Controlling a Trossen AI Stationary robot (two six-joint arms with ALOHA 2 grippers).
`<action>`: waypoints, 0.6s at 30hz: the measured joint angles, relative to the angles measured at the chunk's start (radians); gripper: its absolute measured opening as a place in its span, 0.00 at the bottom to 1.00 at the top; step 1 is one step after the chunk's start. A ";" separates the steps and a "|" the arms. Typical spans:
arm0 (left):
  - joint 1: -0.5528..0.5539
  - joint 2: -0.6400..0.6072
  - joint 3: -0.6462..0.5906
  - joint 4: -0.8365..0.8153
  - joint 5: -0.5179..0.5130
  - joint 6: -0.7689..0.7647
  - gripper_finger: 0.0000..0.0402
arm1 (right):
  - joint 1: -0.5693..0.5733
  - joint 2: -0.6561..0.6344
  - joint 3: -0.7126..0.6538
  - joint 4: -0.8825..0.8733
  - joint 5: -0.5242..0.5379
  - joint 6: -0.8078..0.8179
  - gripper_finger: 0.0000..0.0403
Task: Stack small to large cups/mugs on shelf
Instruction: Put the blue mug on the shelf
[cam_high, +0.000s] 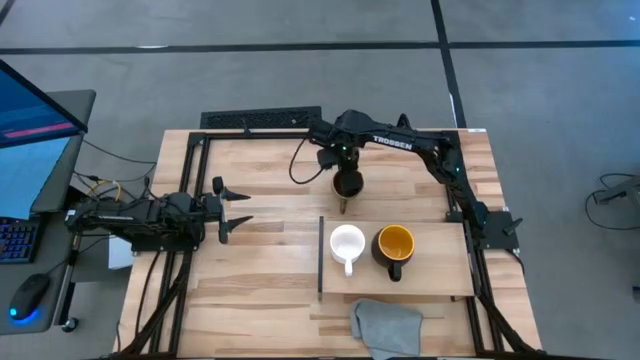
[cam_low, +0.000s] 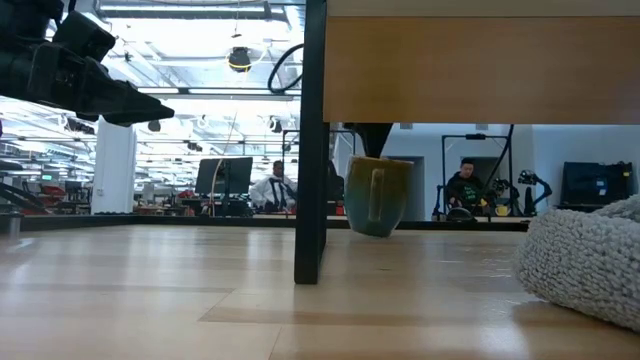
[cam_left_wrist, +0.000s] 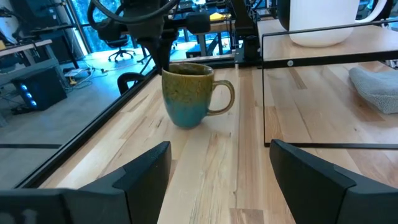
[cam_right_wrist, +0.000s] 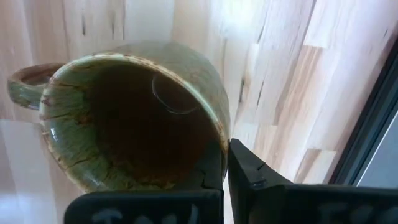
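Beside shelf (cam_high: 440, 285) | right gripper (cam_high: 347, 192) clamps olive-brown mug (cam_left_wrist: 189, 94) rim | arm reads TROSSEN | left gripper (cam_high: 236, 209) open

1. The shelf (cam_high: 432, 280) sat at the table's (cam_high: 260, 180) right-front part.
2. On it stood the white mug (cam_high: 347, 243), with the black mug (cam_high: 394, 245) just beside it to the right.
3. The olive-brown mug (cam_high: 347, 184) was behind the shelf, gripped at its rim by the right gripper (cam_high: 345, 172).
4. The cloth (cam_high: 385, 325) lay at the shelf's front edge.
5. The left gripper (cam_high: 238, 207) waited well to the left.
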 joint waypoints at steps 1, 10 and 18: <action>0.000 0.000 0.000 0.000 0.000 0.000 0.66 | 0.000 -0.003 -0.008 -0.001 0.000 0.001 0.04; 0.000 0.000 0.000 0.000 0.000 -0.002 0.66 | 0.001 -0.007 -0.029 0.029 0.004 0.000 0.05; 0.000 0.000 0.000 0.000 0.000 -0.002 0.66 | 0.003 -0.001 -0.033 0.052 0.009 0.002 0.27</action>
